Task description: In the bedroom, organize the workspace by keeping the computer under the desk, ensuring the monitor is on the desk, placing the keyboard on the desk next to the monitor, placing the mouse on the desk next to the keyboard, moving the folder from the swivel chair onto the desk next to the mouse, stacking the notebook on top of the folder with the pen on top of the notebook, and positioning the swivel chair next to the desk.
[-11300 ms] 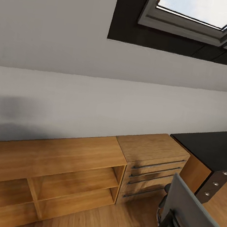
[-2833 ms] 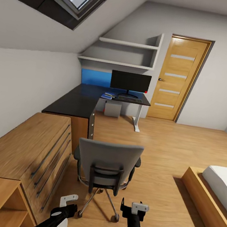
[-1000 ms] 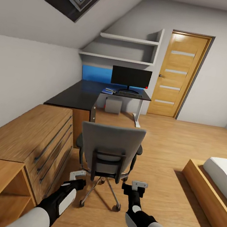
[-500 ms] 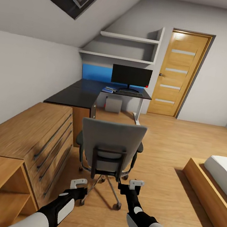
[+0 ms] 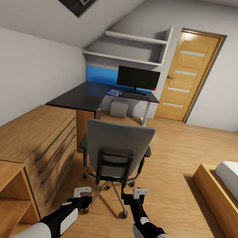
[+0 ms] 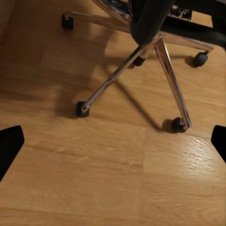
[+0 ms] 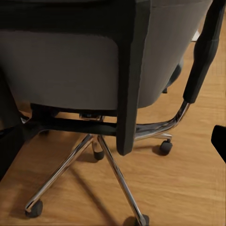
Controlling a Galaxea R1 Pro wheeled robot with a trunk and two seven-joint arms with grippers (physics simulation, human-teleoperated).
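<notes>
- While the swivel chair is seen from the head camera standing back-on to the robot on the wood floor, both arms are held low just behind its chrome base; the left end effector lies toward the base's left side and the right end effector toward its right, the right judged slightly the nearer to the chair. Both are empty, their fingers spread. The table is set well beyond the chair, straight ahead along the wall, with the monitor, the keyboard and the blue folder already on its top; the chair's tall back runs upright across the line of approach.
- From the left wrist camera, the chair's chrome legs and casters are shown directly ahead on the floor, the dark fingertips set wide at either edge, nothing held between them.
- From the right wrist camera, the chair's grey back and black frame are met close in front, apart from the end effector; one dark fingertip is seen at the edge, so a wide opening is judged likely.
</notes>
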